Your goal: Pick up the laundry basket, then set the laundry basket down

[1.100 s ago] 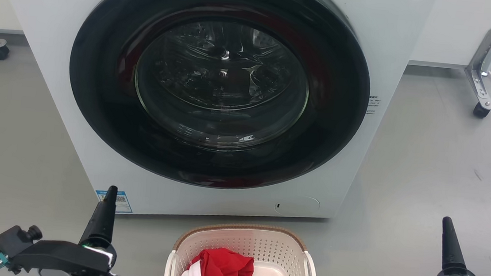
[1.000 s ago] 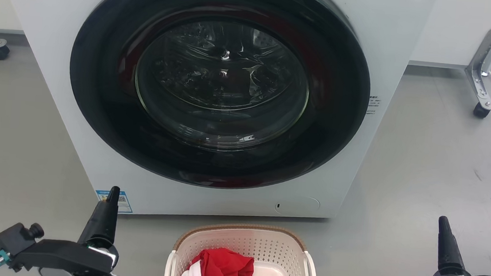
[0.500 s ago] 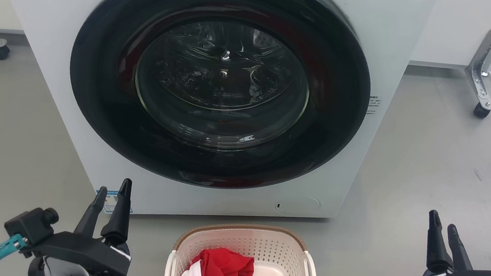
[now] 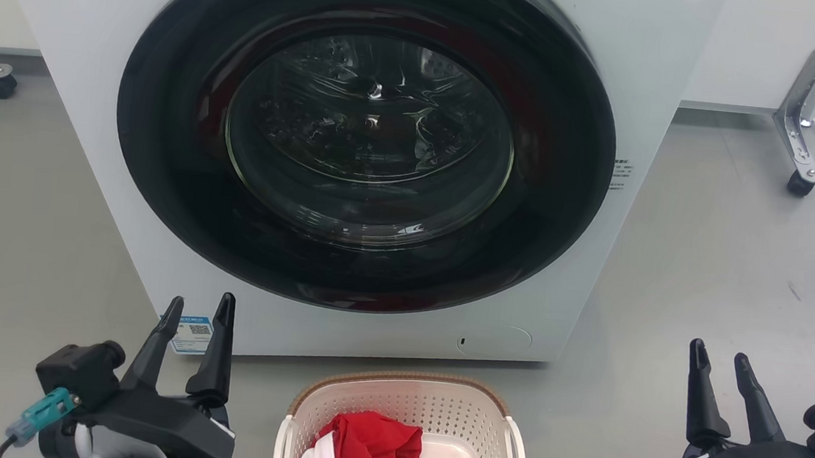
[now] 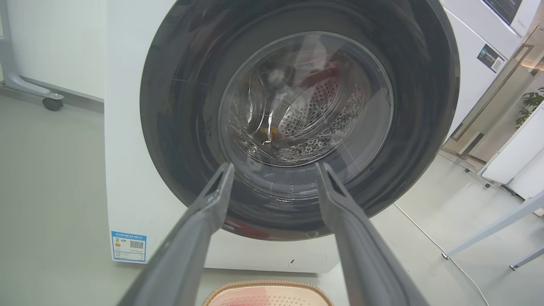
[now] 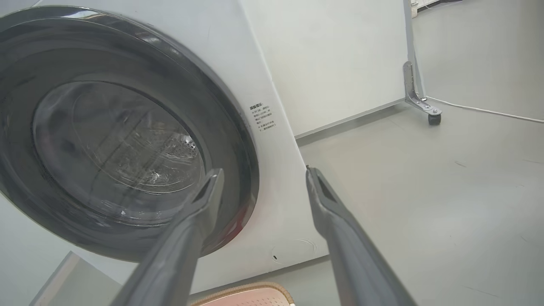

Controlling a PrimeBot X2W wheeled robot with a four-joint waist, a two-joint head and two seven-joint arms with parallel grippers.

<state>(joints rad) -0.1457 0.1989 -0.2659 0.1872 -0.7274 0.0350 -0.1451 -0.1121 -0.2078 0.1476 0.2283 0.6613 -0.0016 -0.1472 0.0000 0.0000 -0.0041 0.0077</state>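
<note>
Risk: left gripper (image 4: 201,301) and right gripper (image 4: 719,351), both spread empty, may grip the laundry basket (image 4: 402,377) unevenly and tip it.

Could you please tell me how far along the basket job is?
Nothing looks done yet: the laundry basket sits untouched on the floor before the washing machine. In hand: the left hand and right hand are open, either side of it. Left: grasp, lift, set down.

White washing machine (image 4: 81,82), round door (image 4: 367,137) shut; crumpled red garment (image 4: 373,451); wheeled frame (image 4: 797,123).
</note>
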